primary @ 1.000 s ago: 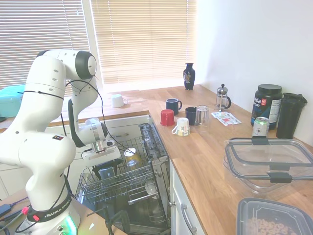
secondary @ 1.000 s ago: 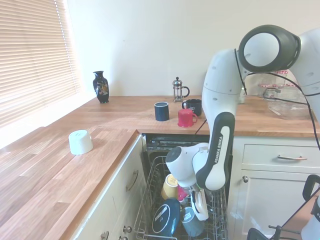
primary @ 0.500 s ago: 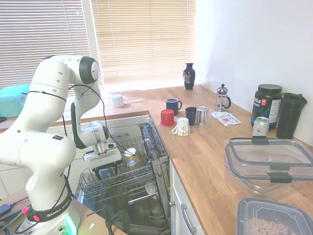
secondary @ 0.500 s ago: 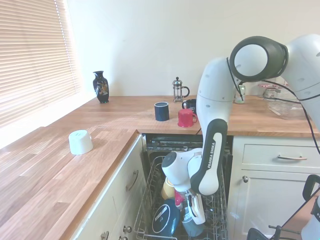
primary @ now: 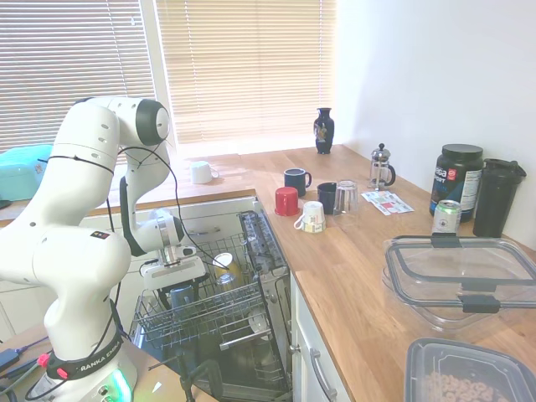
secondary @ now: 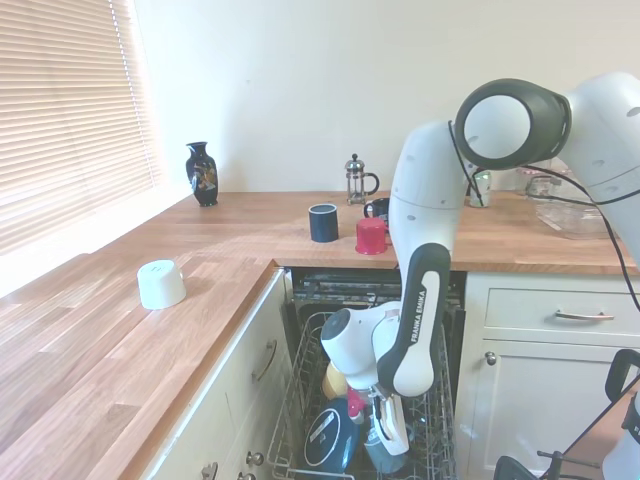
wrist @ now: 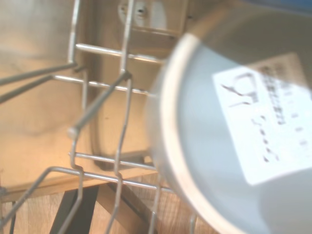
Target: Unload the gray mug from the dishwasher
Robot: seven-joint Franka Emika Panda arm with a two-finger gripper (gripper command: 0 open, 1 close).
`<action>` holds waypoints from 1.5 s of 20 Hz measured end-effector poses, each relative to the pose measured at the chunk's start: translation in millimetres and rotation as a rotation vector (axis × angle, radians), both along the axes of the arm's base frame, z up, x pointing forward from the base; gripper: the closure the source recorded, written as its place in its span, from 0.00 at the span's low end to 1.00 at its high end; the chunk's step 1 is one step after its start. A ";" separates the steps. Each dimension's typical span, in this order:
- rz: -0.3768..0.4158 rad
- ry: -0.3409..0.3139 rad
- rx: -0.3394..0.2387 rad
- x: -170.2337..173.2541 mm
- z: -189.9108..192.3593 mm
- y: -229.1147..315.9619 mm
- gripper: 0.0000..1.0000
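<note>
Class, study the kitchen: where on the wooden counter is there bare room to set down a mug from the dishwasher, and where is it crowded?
Bare wood lies between the white cup and the blue vase, and in front of the red mug towards the clear lidded container. It is crowded around the red mug, navy mug, black mug and French press.

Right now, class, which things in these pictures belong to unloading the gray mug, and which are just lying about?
Belong to the job:
gray mug
dishwasher
gripper

Just lying about:
red mug
navy mug
vase
French press
white cup
</note>
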State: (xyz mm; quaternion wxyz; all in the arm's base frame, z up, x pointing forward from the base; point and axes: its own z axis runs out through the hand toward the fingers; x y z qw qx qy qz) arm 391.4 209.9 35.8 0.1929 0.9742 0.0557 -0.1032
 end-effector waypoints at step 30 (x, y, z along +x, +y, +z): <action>-0.116 -0.022 0.046 8.0 -0.3 12.2 1.00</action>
